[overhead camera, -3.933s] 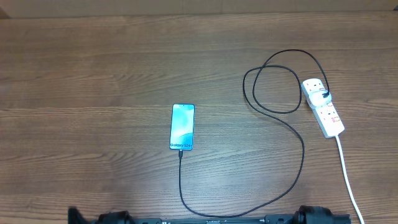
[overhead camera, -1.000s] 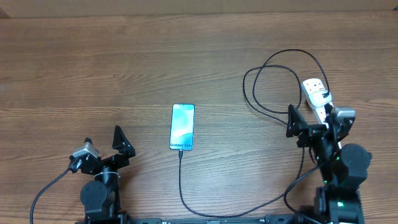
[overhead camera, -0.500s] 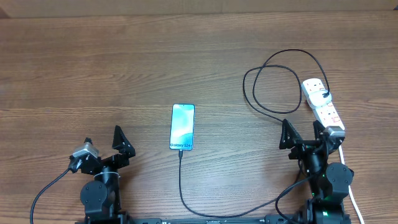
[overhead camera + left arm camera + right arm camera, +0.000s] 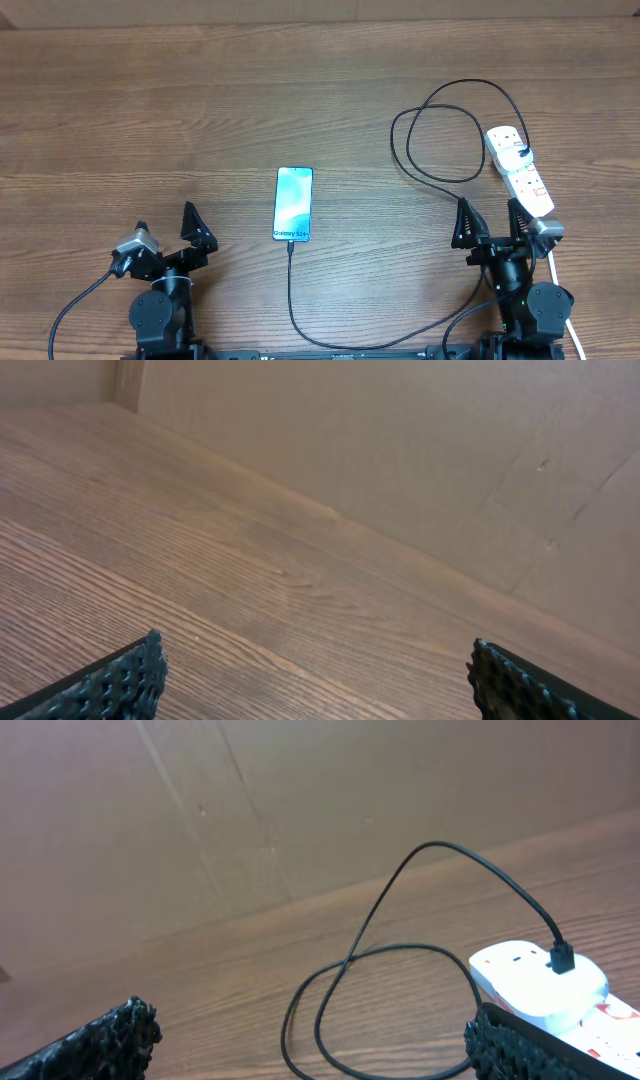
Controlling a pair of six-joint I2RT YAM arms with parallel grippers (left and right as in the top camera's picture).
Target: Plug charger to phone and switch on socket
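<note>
Overhead, the wood-grain table (image 4: 150, 110) bears the phone (image 4: 293, 204) mid-surface, the charger (image 4: 289, 285) running from its near end to the socket (image 4: 520, 170) at right; left gripper (image 4: 165, 228) and right gripper (image 4: 490, 222) both gape, empty; left wrist, bare planks meet a beige wall (image 4: 400, 440); right wrist, the same wall behind the looped charger.

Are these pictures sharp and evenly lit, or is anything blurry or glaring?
Overhead: soft, even light, no glare, phone and charger crisp. Left wrist: fingertips dark and cropped by the frame, table grain clear. Right wrist: socket sharp, not overexposed.
</note>
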